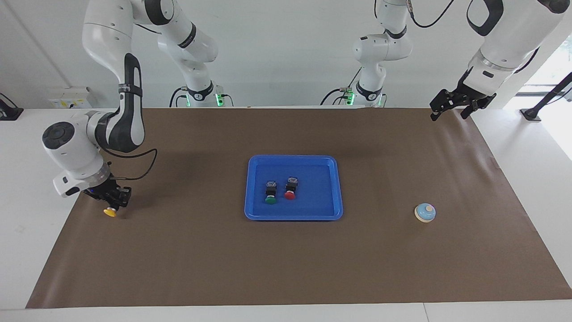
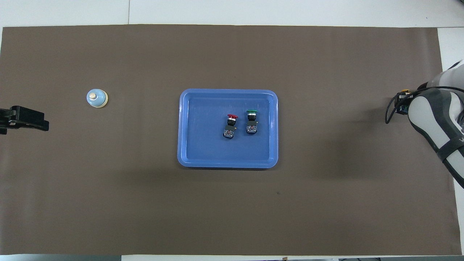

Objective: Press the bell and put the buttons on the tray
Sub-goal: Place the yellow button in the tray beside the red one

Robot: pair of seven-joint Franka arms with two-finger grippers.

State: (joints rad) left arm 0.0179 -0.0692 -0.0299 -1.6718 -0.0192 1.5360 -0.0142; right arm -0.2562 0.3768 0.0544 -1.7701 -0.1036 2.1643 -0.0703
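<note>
The right claw (image 1: 112, 203), at the right arm's end of the brown-covered bench (image 1: 201, 268), is closed on the yellow button (image 1: 109, 212), whose cap points down just above the cover. The green button (image 1: 270, 195) and red button (image 1: 290, 190) lie side by side in the blue tray (image 1: 330, 210) at the middle of the bench. The bell (image 1: 425, 212) sits toward the left arm's end, farther from the robots than the tray's middle, while the left claw (image 1: 449, 107) waits with fingers spread and holding nothing over that end of the bench.
</note>
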